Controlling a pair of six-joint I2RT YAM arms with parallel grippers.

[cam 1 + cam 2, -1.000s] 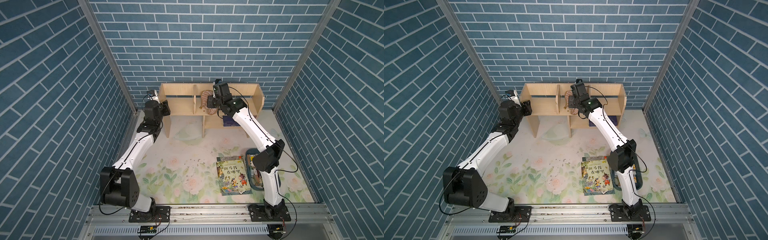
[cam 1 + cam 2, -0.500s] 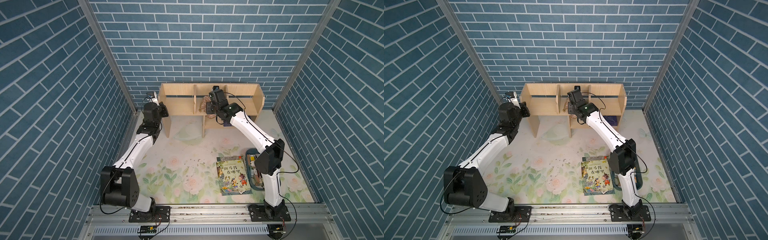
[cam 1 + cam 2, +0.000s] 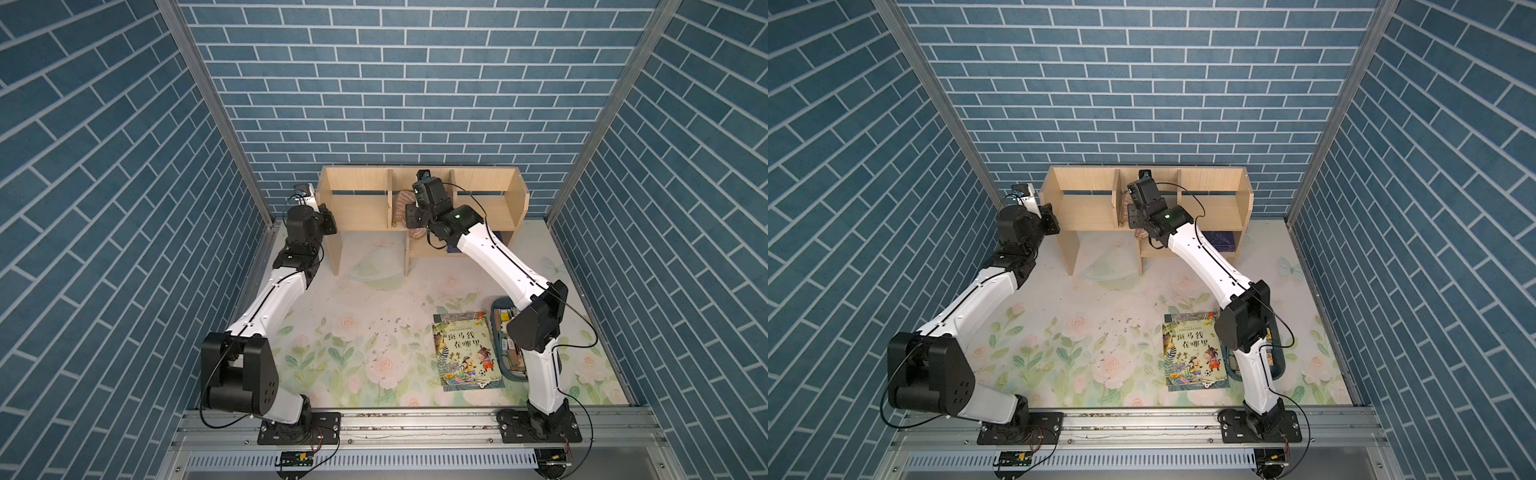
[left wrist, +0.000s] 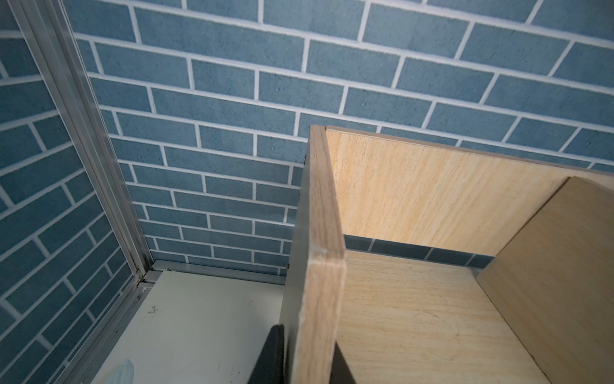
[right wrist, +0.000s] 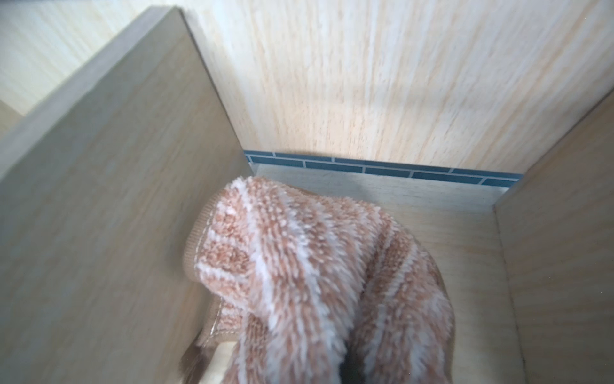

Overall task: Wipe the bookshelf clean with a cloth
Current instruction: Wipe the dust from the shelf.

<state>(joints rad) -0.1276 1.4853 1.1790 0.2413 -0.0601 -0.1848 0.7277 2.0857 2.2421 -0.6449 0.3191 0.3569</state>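
The light-wood bookshelf [image 3: 357, 183] [image 3: 1084, 180] stands against the back wall. My left gripper [image 3: 330, 216] [image 3: 1054, 218] is at its left end. In the left wrist view that gripper [image 4: 312, 362] is shut on the edge of the bookshelf's side panel [image 4: 324, 232], one dark finger [image 4: 274, 352] on each face. My right gripper [image 3: 409, 216] reaches into the middle compartment, shut on the tan-pink striped cloth [image 3: 401, 205] [image 3: 1125, 203]. In the right wrist view the cloth [image 5: 299, 266] bulges against the left divider [image 5: 116, 199] and hides the fingers.
A colourful picture book [image 3: 465, 351] lies on the floral mat at the front right. Beside it a blue tray [image 3: 500, 309] sits partly under my right arm. A dark blue book [image 3: 1219, 241] lies on the lower shelf. Crumbs [image 3: 390, 332] dot the mat. Brick walls close in on three sides.
My left gripper has closed onto the bookshelf's left side panel. My right gripper has shifted the cloth to and fro inside the middle compartment.
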